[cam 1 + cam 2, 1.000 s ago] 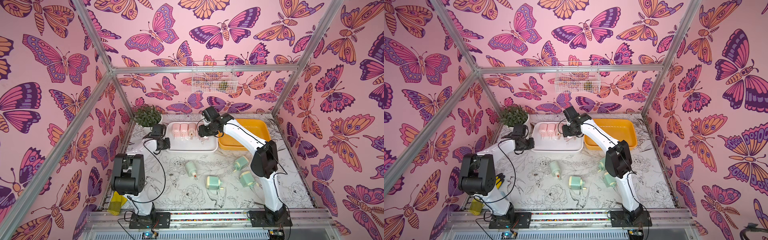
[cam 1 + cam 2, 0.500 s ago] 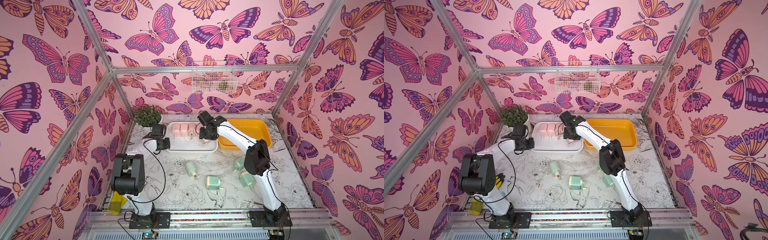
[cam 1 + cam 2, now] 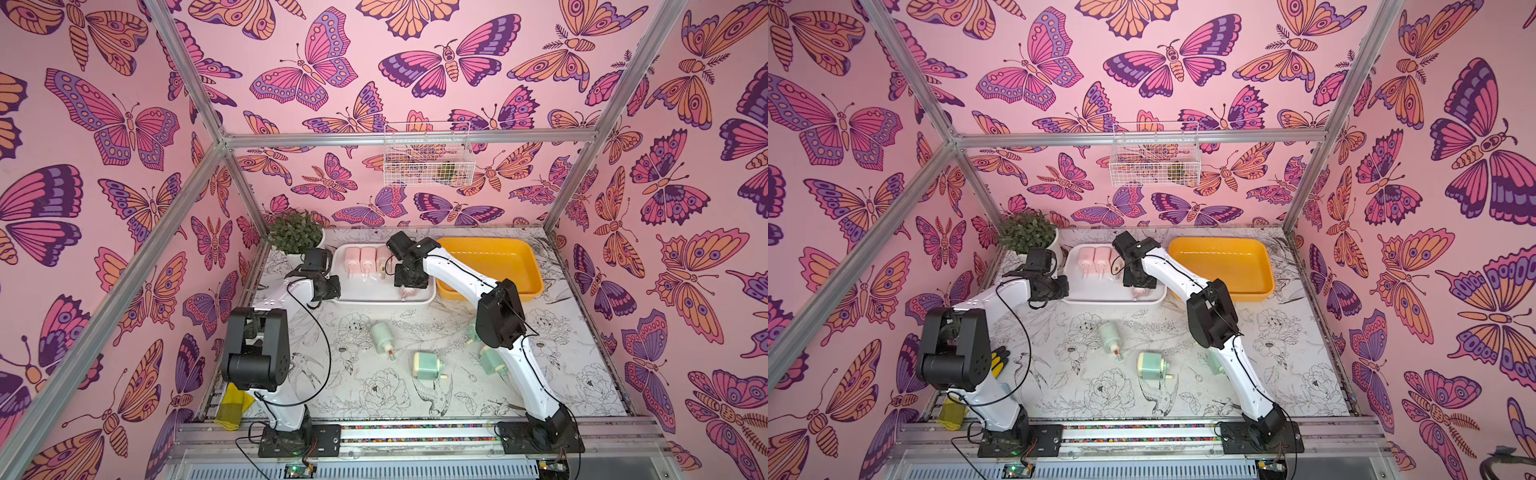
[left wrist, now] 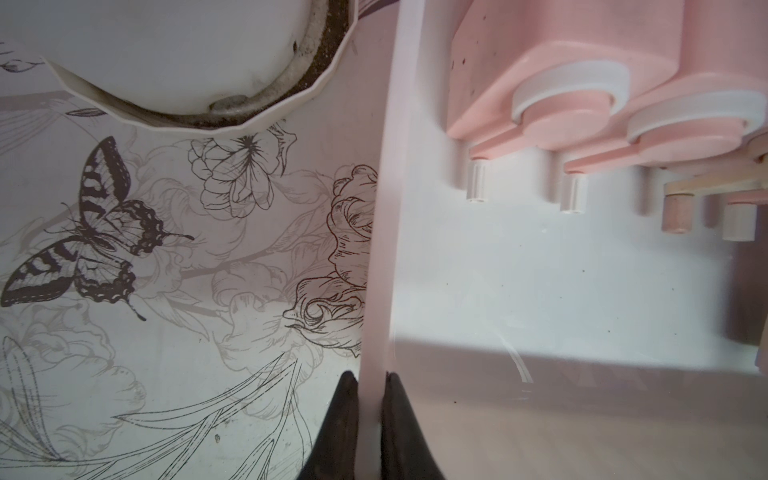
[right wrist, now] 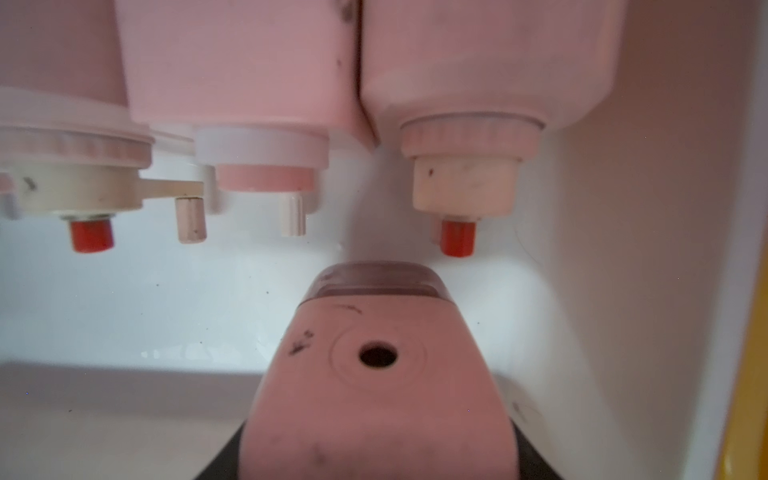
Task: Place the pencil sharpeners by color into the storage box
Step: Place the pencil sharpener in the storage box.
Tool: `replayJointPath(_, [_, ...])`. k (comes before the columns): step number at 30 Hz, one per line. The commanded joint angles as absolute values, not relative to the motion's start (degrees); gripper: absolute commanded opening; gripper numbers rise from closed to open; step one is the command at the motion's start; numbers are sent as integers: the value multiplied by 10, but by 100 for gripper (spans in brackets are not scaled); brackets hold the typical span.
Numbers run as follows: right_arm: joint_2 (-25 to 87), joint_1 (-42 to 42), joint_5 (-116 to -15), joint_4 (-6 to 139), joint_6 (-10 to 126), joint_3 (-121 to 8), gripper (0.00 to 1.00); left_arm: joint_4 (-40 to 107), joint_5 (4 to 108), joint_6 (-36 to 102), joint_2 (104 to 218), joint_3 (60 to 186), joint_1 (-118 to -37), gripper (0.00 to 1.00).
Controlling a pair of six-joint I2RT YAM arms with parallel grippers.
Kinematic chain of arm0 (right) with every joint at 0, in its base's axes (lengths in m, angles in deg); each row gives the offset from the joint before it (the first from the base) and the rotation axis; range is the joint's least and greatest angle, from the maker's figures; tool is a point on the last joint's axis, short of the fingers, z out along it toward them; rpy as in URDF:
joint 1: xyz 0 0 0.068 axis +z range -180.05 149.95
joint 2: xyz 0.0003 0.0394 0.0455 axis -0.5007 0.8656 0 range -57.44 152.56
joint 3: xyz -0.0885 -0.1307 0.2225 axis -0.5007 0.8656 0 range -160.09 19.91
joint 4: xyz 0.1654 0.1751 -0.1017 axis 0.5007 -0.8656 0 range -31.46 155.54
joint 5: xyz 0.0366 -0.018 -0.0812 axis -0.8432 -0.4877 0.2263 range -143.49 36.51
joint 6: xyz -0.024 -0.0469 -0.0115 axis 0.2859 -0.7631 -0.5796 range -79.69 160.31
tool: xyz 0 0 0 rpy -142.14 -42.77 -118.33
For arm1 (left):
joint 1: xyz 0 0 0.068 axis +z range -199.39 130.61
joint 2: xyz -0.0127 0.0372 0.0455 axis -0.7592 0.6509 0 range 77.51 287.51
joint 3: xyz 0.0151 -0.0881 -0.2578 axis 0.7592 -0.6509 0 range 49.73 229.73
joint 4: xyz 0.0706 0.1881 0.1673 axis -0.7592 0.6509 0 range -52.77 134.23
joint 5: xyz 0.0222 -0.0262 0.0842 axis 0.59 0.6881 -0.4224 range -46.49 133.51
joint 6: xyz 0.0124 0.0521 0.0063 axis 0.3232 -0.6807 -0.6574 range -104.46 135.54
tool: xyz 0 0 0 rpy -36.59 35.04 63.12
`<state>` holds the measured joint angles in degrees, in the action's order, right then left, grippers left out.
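The wall of the white tray (image 4: 384, 208) is pinched by the closed left gripper (image 4: 370, 384). A pink sharpener (image 5: 376, 399) is gripped by the right gripper (image 3: 407, 288) inside the tray, just beside a row of pink sharpeners (image 3: 368, 259). Green sharpeners (image 3: 428, 365) are seen lying on the table (image 3: 365, 409).

Both top views bright, evenly lit from above, sharp throughout. Soft faint shadows on white flower-printed tabletop (image 3: 374, 399); mild sheen inside glossy orange plastic tray (image 3: 490, 257). Left wrist view crisp and bright; grey shadow band across floor of white plastic storage box (image 4: 582, 291). Right wrist view dimmer, pink-tinted, soft; nearest pale pink plastic sharpener (image 5: 374, 395) out of focus.
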<state>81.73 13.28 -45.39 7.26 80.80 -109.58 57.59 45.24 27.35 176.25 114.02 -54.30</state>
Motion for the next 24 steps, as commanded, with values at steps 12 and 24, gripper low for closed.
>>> replayJointPath(12, [836, 138, -429, 31, 802, -1138, 75, 598, 469, 256, 1745, 1133, -548, 12])
replayJointPath(24, [806, 139, -432, 44, 793, -1130, 84, 598, 456, 278, 1744, 1132, -548, 3])
